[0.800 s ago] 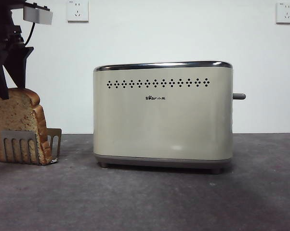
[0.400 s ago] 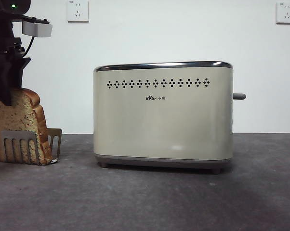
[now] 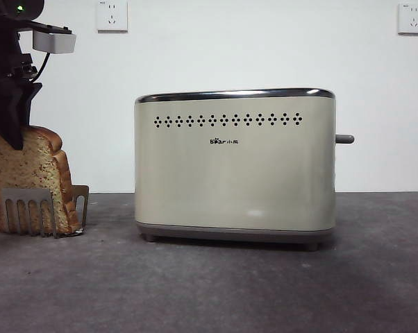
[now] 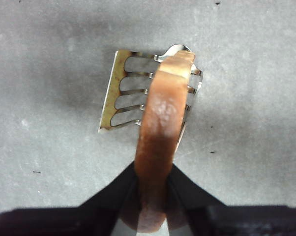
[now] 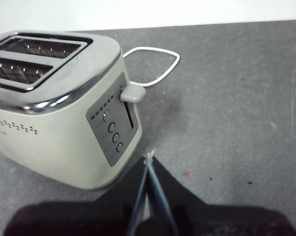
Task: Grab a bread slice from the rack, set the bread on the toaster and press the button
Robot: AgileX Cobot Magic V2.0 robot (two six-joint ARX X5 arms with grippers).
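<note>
Under my left wrist, my left gripper [image 4: 153, 189] has its two black jaws pressed against the crust of the slice of bread [image 4: 160, 142], one on each face, clamped on its domed top. Beyond them that camera shows the bread's lower part standing between the slotted plates of the rack [image 4: 119, 91], on the grey table [image 4: 49, 162]. Only my right wrist camera shows the toaster's [image 5: 54, 128] two top slots, its narrow end panel and the button [image 5: 132, 93] sticking out beside it; my right gripper [image 5: 149, 162] hangs near that end with its jaws together, holding nothing. Across the table, the front view sets the bread at about 9 o'clock, the toaster at the centre, and the button at 3 o'clock.
</note>
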